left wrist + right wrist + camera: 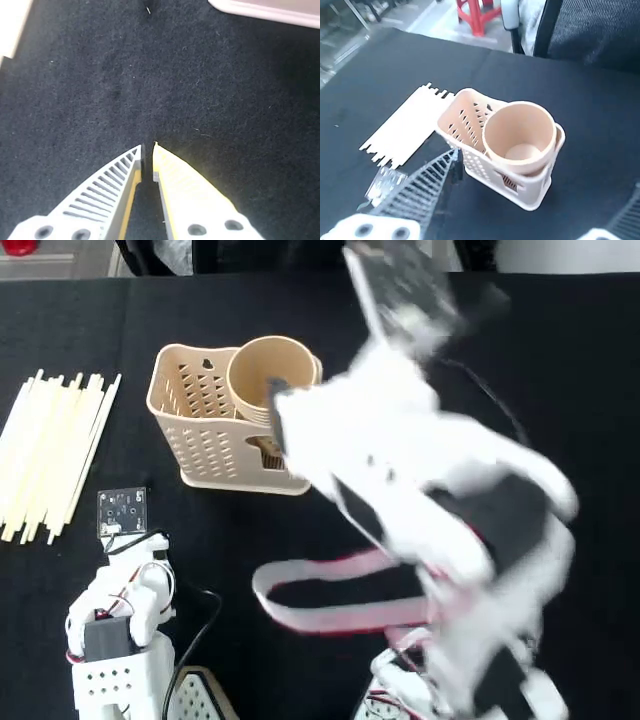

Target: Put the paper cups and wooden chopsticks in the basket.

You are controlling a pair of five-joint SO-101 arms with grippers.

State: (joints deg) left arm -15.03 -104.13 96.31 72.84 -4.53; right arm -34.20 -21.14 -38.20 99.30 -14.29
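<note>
Here the paper cup (520,135) stands mouth-up in the basket (465,117), just below the wide-spread, empty right gripper (542,175). The wooden chopsticks (402,132) lie flat and parallel to the left of the basket. The left gripper (148,146) is pinched together, empty.

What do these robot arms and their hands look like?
Both arms are white plastic shells with black motor blocks. The left arm carries thin red and black wires; a flat red-and-white ribbon cable loops beside the right arm. The left hand has two pointed wedge fingers, one white with slots, one pale yellow.
</note>
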